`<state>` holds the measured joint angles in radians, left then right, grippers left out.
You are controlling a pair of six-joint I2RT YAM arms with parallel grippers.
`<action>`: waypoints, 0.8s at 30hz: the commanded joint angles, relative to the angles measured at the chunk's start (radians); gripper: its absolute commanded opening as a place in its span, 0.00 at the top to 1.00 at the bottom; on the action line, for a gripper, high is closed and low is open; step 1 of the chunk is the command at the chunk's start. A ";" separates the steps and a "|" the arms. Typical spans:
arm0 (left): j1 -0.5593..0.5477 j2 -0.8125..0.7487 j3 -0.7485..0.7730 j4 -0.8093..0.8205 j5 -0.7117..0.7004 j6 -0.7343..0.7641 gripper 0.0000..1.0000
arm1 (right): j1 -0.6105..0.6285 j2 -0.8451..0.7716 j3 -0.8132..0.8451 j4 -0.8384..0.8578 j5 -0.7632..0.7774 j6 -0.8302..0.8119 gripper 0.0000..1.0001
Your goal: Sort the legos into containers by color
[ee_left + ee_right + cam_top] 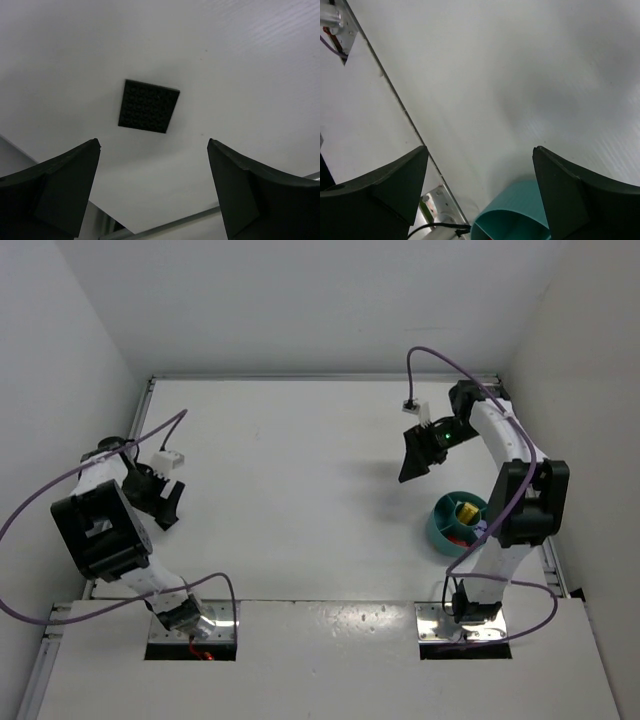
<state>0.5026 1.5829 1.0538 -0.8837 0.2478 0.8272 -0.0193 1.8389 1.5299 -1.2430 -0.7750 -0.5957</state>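
Note:
The round teal bowl [437, 524] stands at the right, close to my right arm. A yellow brick [466, 511] lies in one compartment and a small red piece [461, 537] in another. My right gripper [417, 458] hangs open and empty over the table, beyond the bowl. In the right wrist view [480, 148] the bowl's rim [520, 215] shows low between the fingers. My left gripper [165, 502] is open and empty at the far left. The left wrist view [152, 142] shows a flat black studded square plate [148, 106] on the table ahead. A pale purple piece also shows in the bowl's right compartment.
White walls close in the table at the back and both sides. Purple cables [440, 358] loop from both arms. A metal rail [553, 560] runs along the right edge. The right arm's base bracket [437, 200] shows near the bowl.

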 commanded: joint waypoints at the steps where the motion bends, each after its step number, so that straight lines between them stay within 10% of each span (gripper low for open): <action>1: 0.033 0.075 0.084 0.003 0.065 0.111 0.06 | 0.028 -0.107 -0.039 0.161 -0.038 0.126 0.15; 24: 0.033 0.169 -0.003 0.132 -0.001 0.106 0.00 | 0.108 -0.181 -0.166 0.343 -0.013 0.275 0.15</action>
<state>0.5255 1.7699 1.0893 -0.7998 0.2573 0.9627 0.0788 1.7058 1.3708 -0.9398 -0.7704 -0.3347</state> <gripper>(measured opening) 0.997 0.851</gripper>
